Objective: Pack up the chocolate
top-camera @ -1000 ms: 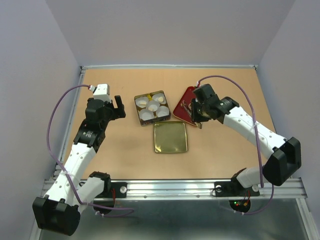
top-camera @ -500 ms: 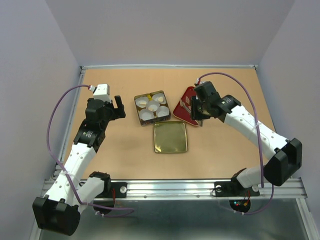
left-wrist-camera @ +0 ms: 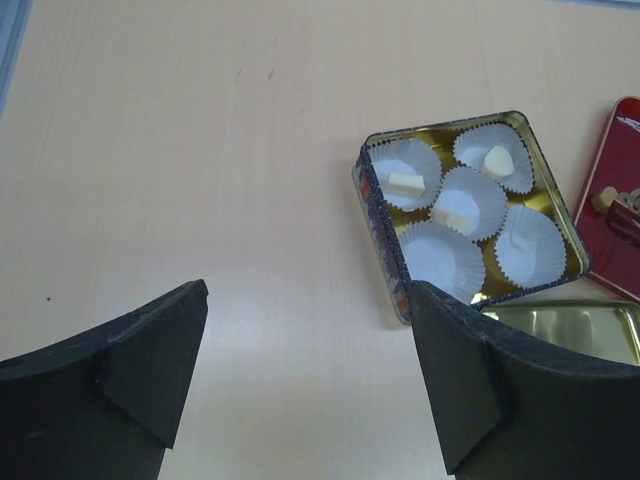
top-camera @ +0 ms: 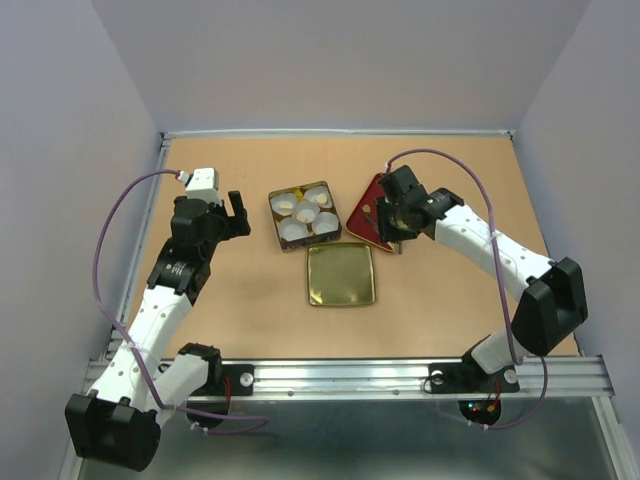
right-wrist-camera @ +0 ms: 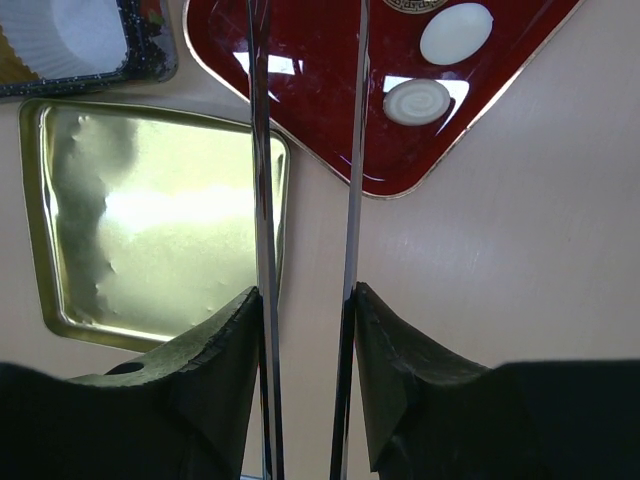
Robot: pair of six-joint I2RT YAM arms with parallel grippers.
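Three cream-white chocolate pieces lie in paper cups inside the dark tin. Two more pieces, a white oval and a swirled round one, lie on the red tray. A tan lump also shows on that tray. My right gripper is part open, holding metal tongs, whose two blades reach out over the tray; the tips are out of view. In the top view it hangs over the tray's near edge. My left gripper is open and empty over bare table, left of the tin.
The tin holds several white paper cups. Its gold lid lies upside down just in front of it, also in the right wrist view. The red tray sits right of the tin.
My right gripper with the tongs has shifted a little left and away, further over the red tray. The left arm has not moved.
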